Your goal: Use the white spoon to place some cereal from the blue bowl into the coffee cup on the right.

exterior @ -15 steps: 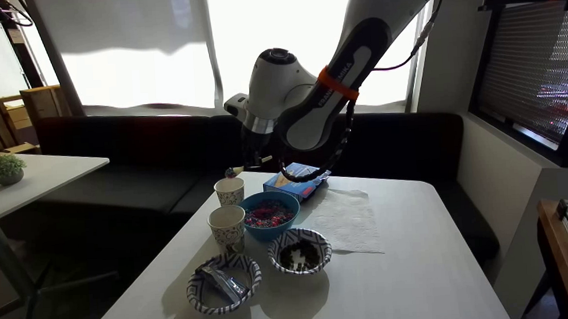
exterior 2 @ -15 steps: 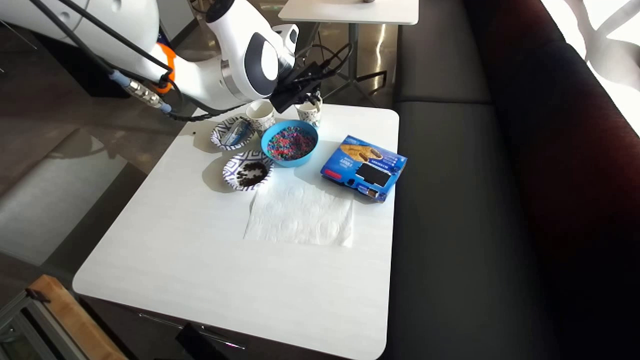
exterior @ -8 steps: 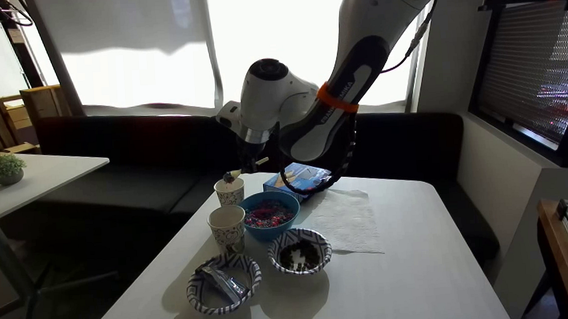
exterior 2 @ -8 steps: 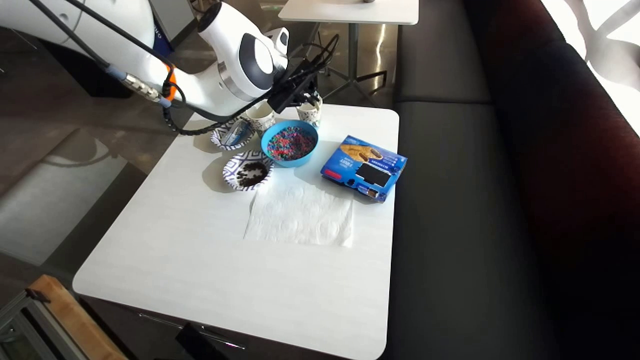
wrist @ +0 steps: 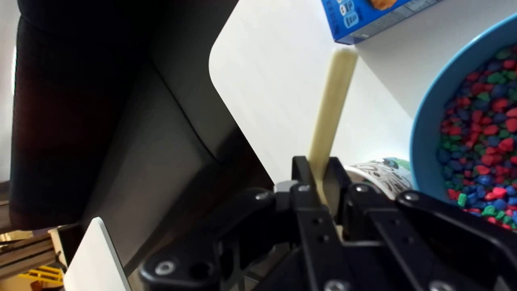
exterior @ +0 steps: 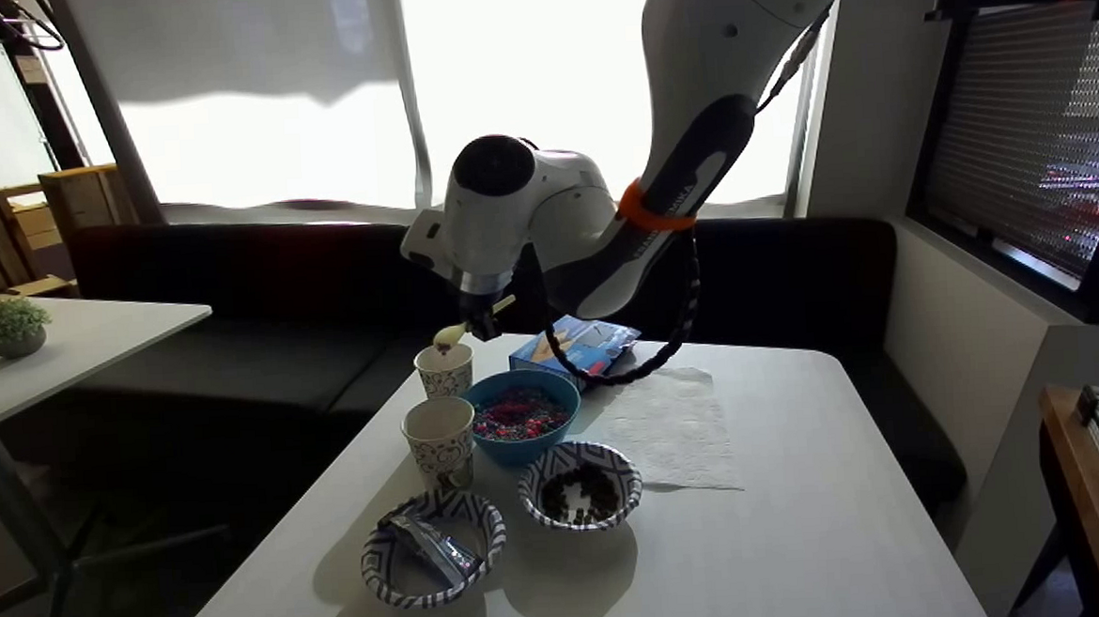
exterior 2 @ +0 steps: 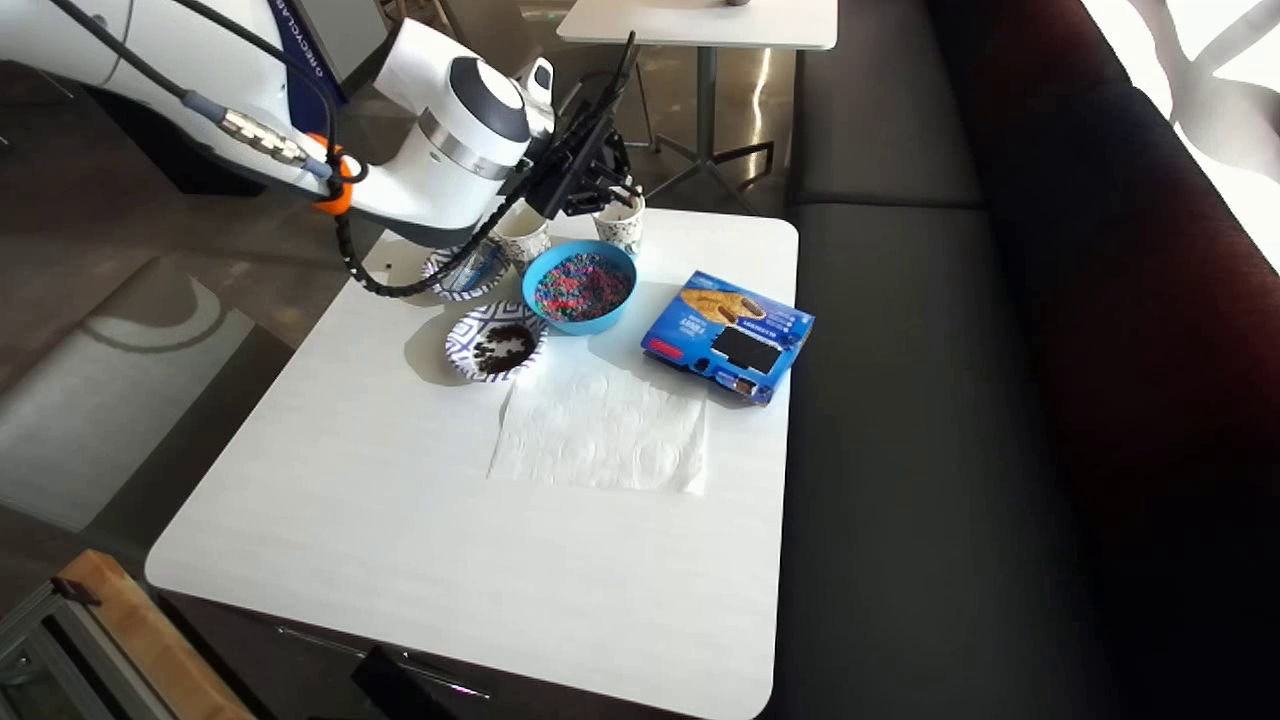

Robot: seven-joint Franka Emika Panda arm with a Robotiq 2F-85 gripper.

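My gripper (wrist: pixel 321 167) is shut on the pale spoon (wrist: pixel 333 101), whose handle sticks up between the fingers in the wrist view. In an exterior view the spoon's head (exterior: pixel 451 335) tilts down over the mouth of the far cup (exterior: pixel 445 380), with a few dark bits at its tip. This cup also shows in the wrist view (wrist: pixel 387 171), partly hidden by the gripper, and in an exterior view (exterior 2: pixel 620 232). The blue bowl (exterior: pixel 518 453) of red, blue and green cereal pieces stands beside it, also in the wrist view (wrist: pixel 426 133).
A second patterned cup (exterior: pixel 439 441) stands nearer. Two black-and-white bowls hold a silvery packet (exterior: pixel 435 550) and dark pieces (exterior 2: pixel 505 350). A blue box (exterior 2: pixel 730 335) and a paper towel (exterior 2: pixel 600 430) lie on the table. The table edge is just beyond the far cup.
The wrist has turned and the spoon has tipped down over the far cup. The heap on the spoon's head has mostly gone. The bowls, cups and box have not moved.
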